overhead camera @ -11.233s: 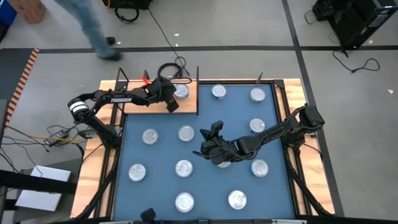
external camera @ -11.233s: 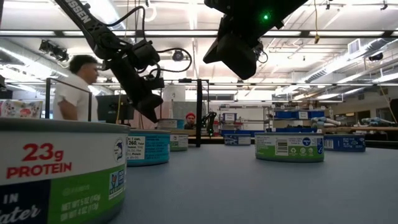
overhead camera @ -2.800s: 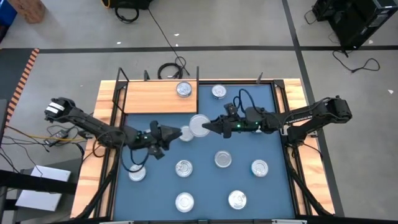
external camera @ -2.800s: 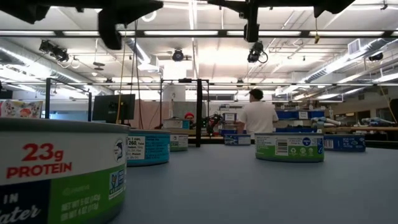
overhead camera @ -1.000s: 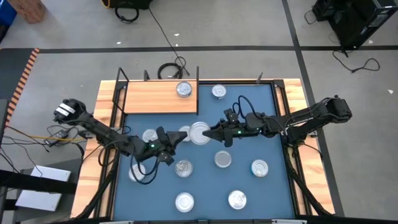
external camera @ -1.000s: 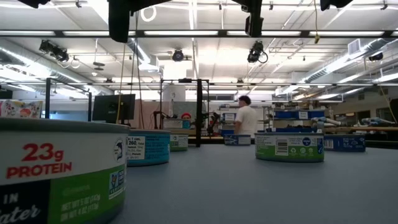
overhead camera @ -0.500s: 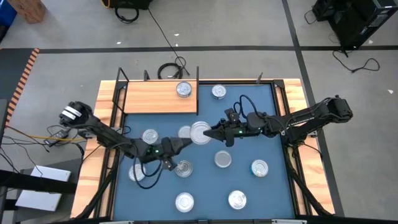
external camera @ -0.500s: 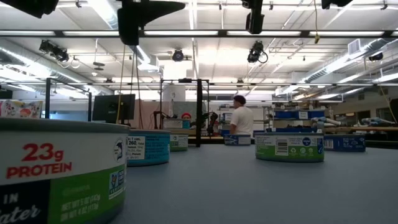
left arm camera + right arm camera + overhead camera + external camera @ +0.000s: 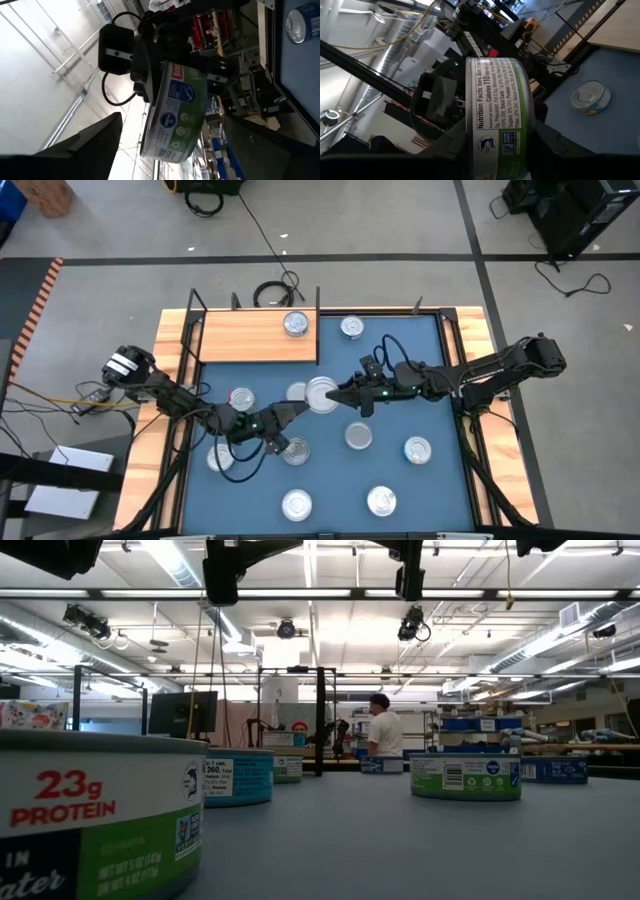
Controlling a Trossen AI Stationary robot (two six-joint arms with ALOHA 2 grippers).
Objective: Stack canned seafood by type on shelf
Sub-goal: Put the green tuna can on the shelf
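Tin (image 9: 321, 393): rigid, slick, likely light; right claw (image 9: 335, 393) grips your tin's rim, left claw (image 9: 290, 412) gapes empty.

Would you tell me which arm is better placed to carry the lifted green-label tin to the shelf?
The right. The right gripper is shut on the tin, raised above the mat. The left gripper is open beside it, holding nothing. The shelf lies just beyond, with one tin on it.
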